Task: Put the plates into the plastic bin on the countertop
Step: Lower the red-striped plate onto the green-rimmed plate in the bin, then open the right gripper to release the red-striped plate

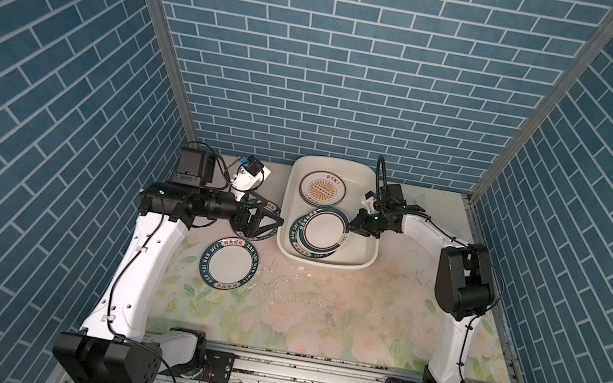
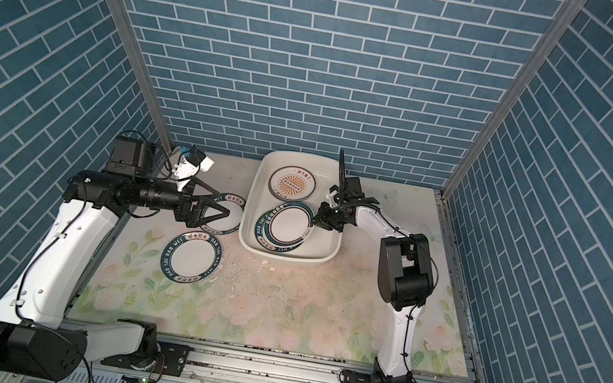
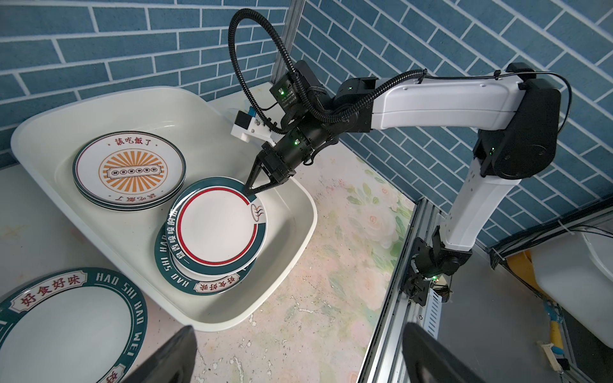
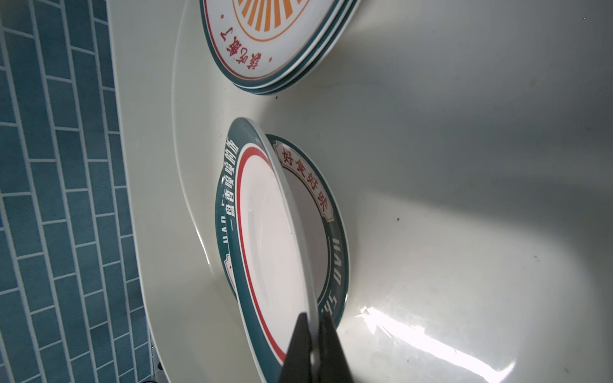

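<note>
Your right gripper is closed on the rim of the ringed plate, inside the bin. That plate is tilted, raised at the gripped edge, over a lettered plate lying directly beneath it on the bin floor. Beyond the fingertips, toward the bin's far end, sits a stack of sunburst plates, near the held plate.

Your left gripper stands wide open and holds nothing. It is just outside the bin wall, above a second lettered plate on the countertop; it is not touching it. A third lettered plate lies flat back toward that arm's base, apart from the gripper.
</note>
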Robot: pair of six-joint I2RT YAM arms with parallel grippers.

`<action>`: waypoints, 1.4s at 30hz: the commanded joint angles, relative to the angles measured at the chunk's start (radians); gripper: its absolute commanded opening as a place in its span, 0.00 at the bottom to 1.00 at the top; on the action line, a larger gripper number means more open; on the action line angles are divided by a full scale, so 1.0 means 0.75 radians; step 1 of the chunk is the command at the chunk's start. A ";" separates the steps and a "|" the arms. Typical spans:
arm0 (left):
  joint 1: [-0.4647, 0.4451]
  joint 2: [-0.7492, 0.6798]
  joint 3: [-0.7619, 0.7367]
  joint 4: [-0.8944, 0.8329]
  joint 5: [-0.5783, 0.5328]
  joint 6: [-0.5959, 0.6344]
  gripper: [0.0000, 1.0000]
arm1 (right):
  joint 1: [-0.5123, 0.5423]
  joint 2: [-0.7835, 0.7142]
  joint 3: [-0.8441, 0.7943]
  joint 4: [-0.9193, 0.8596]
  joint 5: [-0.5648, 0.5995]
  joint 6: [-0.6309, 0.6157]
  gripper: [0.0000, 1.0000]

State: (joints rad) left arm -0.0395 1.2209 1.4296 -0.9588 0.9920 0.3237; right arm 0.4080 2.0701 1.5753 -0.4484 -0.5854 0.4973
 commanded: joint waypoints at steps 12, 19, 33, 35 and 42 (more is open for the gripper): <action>-0.001 -0.023 -0.007 0.006 0.028 -0.006 0.98 | 0.002 0.040 0.061 -0.049 0.003 -0.021 0.04; -0.001 -0.026 -0.012 0.007 0.030 -0.004 0.98 | 0.002 0.064 0.066 -0.062 0.018 -0.014 0.08; -0.001 -0.041 -0.020 0.006 0.031 -0.001 0.98 | 0.002 0.088 0.080 -0.088 0.038 -0.019 0.16; -0.001 -0.043 -0.019 0.008 0.031 -0.001 0.98 | 0.002 0.093 0.078 -0.086 0.038 -0.019 0.17; -0.001 -0.047 -0.030 0.015 0.033 -0.003 0.98 | 0.002 0.115 0.076 -0.085 0.036 -0.016 0.17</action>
State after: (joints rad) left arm -0.0395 1.2011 1.4242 -0.9585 0.9932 0.3218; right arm 0.4118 2.1231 1.6108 -0.4885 -0.5735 0.4995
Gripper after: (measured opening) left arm 0.978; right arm 0.172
